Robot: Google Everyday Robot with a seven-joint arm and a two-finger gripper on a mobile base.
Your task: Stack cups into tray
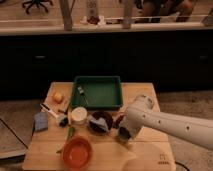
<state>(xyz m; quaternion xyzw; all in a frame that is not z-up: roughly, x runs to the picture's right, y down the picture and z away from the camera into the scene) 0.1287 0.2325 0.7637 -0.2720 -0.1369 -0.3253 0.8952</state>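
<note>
Hand (122,133) is down low over the right middle of the bench (107,159), tucked under the fat white arm (170,125), and I honestly can't tell if it's grasping anything or released. Closest to me is the orange bowl (77,152) at the front left. Behind it sits a dark bowl (100,121) with a blue patch, just left of the hand, with a pale round tub (78,115) beside that. Blue sponge (41,121) is out at the left edge, with a small orange fruit (58,97) further back. The green tray (97,92) sits at the far edge, with a small object lying in its left part.
</note>
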